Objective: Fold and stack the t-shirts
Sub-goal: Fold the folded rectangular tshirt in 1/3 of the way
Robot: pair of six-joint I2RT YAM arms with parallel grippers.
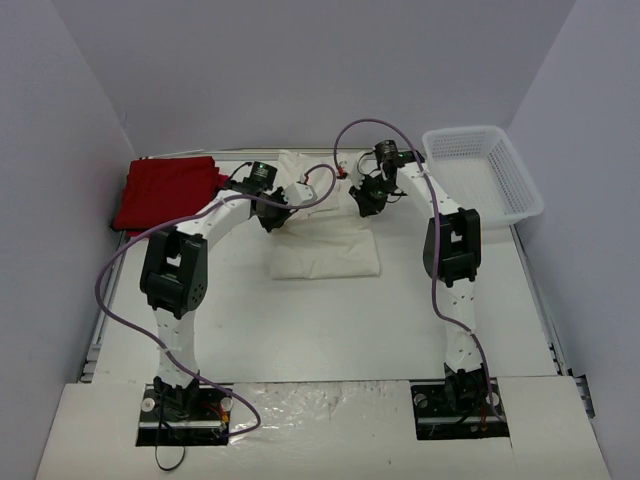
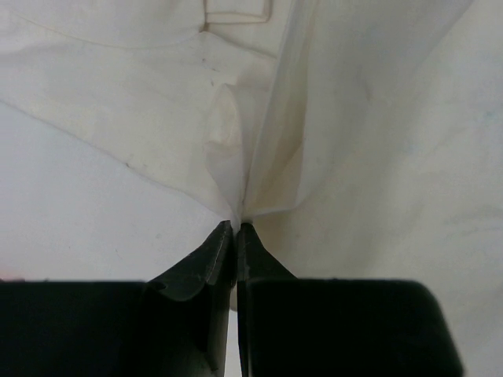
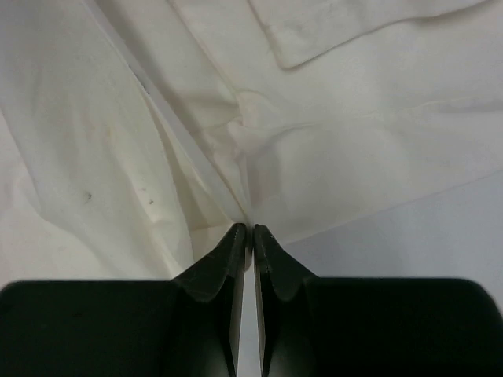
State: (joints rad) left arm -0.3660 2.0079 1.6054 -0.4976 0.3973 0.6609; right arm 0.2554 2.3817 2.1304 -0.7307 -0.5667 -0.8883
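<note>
A cream-white t-shirt (image 1: 325, 250) lies partly folded in the middle of the table, and an edge across its middle is held between the two arms. My left gripper (image 1: 273, 214) is shut on a pinch of this cloth at the edge's left end. In the left wrist view the cream-white t-shirt (image 2: 346, 141) fans out in pleats from the left gripper (image 2: 236, 225). My right gripper (image 1: 364, 205) is shut on the edge's right end. The right wrist view shows the right gripper (image 3: 251, 228) with a fold of the cream-white t-shirt (image 3: 141, 141) caught at its tips. Folded red t-shirts (image 1: 165, 192) lie at the back left.
A white plastic mesh basket (image 1: 484, 172) stands at the back right corner. Purple cables (image 1: 120, 268) loop off both arms above the table. Grey walls close in on both sides and behind.
</note>
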